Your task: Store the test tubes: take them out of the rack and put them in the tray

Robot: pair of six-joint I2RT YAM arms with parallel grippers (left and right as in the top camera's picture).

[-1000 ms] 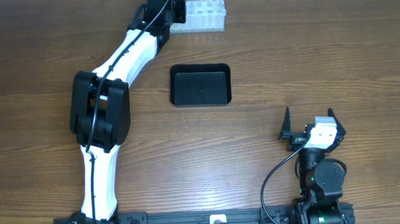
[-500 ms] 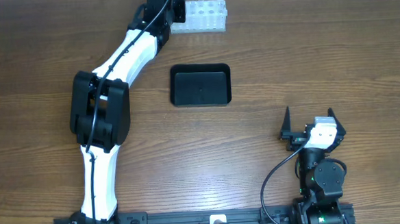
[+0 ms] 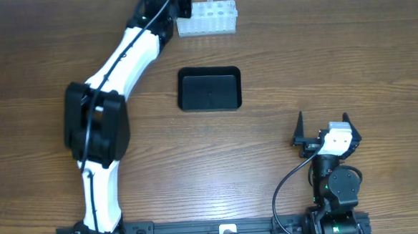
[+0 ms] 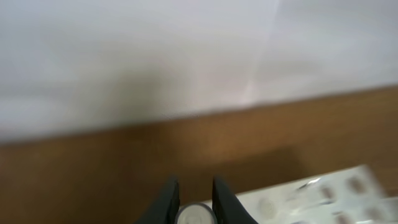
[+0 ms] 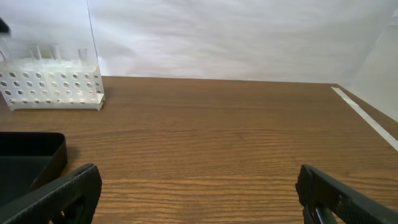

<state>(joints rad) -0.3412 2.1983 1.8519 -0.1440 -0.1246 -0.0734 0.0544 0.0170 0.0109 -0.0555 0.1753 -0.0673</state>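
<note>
While the right gripper [image 3: 323, 118] rests wide open at lower right, the left gripper [image 4: 194, 186] clamps a test tube [image 4: 196, 214], end-on between its jaws, beside the rack [image 3: 207, 18].

wall [image 5: 249, 37]: plain white | table [image 3: 335, 53]: brown wood grain, evenly lit

You are looking at a brown wood-grain tabletop [image 3: 378, 65] running back to a white wall [image 5: 249, 37], with a pale strip [image 5: 364, 115] lying across the wood

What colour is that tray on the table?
The tray is black; the top view shows it best.
</note>
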